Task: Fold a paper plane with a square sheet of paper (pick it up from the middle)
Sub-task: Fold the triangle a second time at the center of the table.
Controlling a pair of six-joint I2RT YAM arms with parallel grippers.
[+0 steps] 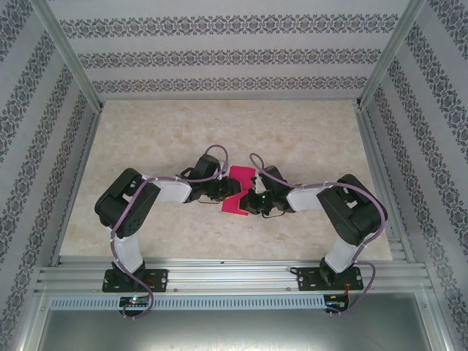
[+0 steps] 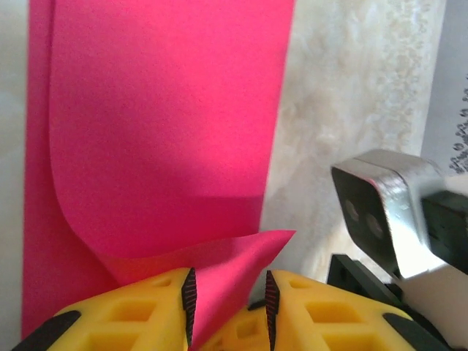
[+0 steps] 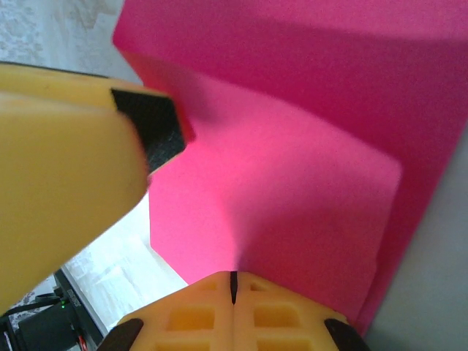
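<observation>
Pink paper (image 1: 234, 206), partly folded, at middle of table (image 1: 307, 131), between both grippers. Left gripper (image 2: 229, 303): jaws apart, raised paper corner standing between them. Right gripper (image 3: 234, 284): jaws together, pinching paper's edge.

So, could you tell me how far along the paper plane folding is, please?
Early. Done: the square sheet of paper lies folded over onto itself. In hand: the left gripper, jaws apart, straddles a raised corner; the right gripper, shut, sits at the sheet. Left: no pointed nose or centre ridge yet.
</observation>
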